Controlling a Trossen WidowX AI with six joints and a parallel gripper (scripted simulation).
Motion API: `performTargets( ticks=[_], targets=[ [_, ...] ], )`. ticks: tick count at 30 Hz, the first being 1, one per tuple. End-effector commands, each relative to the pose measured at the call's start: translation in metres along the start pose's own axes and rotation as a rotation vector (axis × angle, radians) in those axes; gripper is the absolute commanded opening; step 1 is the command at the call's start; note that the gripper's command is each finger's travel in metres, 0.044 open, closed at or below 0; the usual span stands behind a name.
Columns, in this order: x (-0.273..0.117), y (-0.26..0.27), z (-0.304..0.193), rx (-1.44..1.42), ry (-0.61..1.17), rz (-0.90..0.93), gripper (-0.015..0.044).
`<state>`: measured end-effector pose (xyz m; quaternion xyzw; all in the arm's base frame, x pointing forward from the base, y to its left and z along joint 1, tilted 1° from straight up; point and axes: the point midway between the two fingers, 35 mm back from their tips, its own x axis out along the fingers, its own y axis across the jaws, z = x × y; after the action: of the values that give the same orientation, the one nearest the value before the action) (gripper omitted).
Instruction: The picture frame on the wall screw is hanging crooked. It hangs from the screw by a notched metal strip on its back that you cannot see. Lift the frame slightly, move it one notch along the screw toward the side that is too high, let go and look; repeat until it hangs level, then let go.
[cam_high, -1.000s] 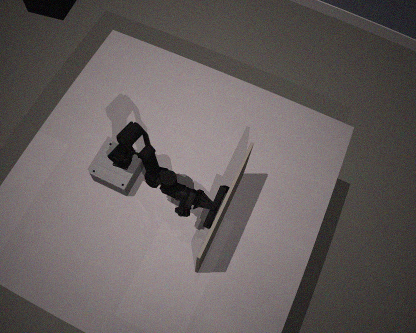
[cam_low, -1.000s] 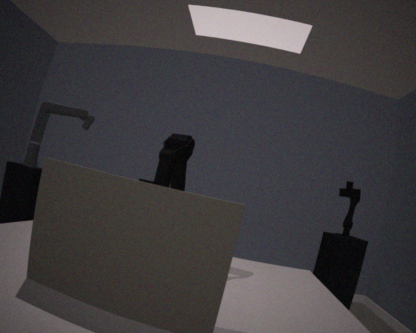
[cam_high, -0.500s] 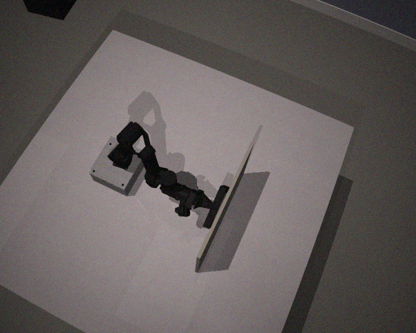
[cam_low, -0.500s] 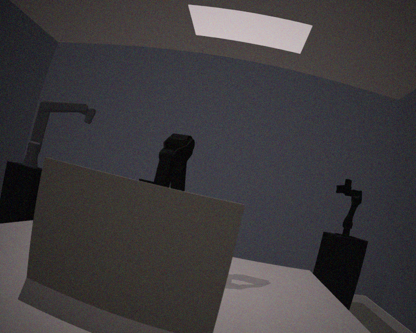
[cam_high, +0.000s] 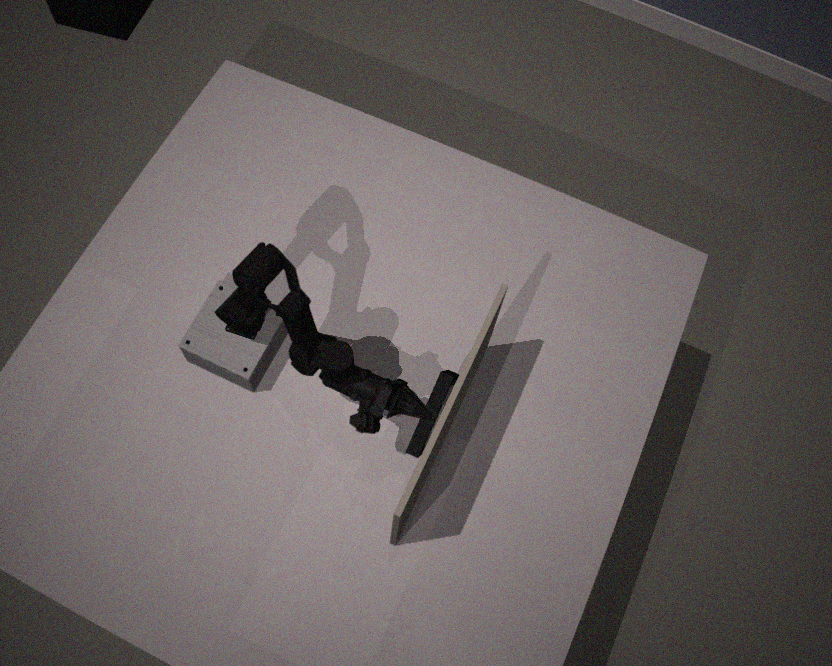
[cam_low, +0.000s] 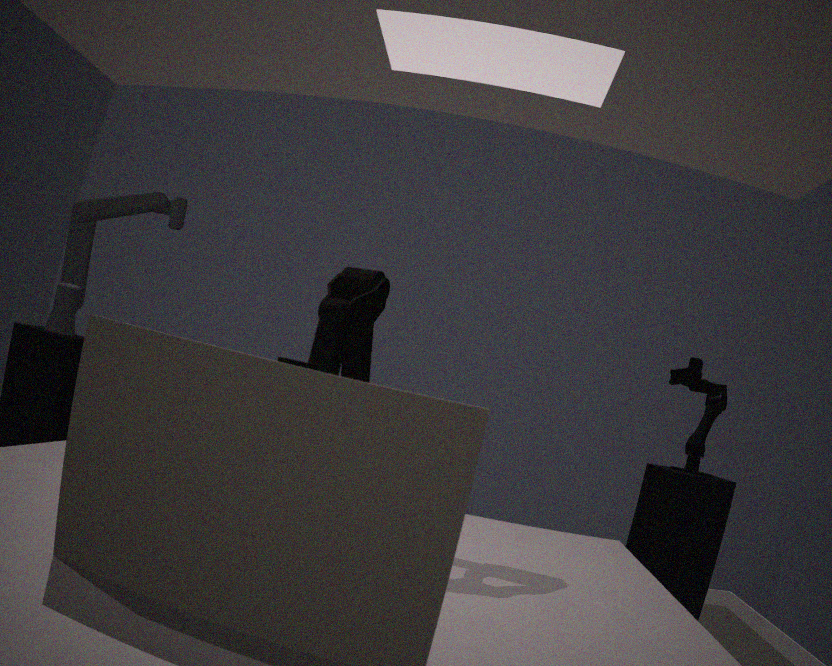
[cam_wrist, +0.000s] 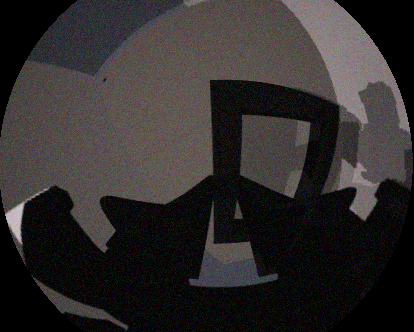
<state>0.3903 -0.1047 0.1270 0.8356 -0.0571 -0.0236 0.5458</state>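
The picture frame (cam_wrist: 227, 100) is a dark rectangular outline in front of the upright panel (cam_wrist: 175, 125) (cam_low: 263, 486) (cam_high: 485, 328). In the top view the frame (cam_high: 446, 383) shows nearly edge-on, close to the panel's face. In the exterior view only a dark strip of the frame shows above the panel's top edge. My gripper (cam_wrist: 223, 179) (cam_high: 428, 414) is shut on the frame's top bar, the left one in the wrist view. The screw and the notched strip are hidden. The oblique, distorted views do not let me tell whether the frame is level.
The pale table (cam_high: 555, 243) (cam_low: 541, 541) carries the panel and the arm's grey base block (cam_high: 215, 333). Shadows of the arm and panel fall across the table. Two other arms stand on dark pedestals (cam_low: 680, 527) (cam_low: 41, 388) beyond the table.
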Motion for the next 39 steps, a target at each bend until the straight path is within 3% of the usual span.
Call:
performTargets(
  ticks=[1,39],
  targets=[
    [0.0,0.003,0.0,0.0,-0.002,0.004,0.0],
    [0.0,0.013,0.0,0.0,-0.002,0.004,0.0]
  ],
)
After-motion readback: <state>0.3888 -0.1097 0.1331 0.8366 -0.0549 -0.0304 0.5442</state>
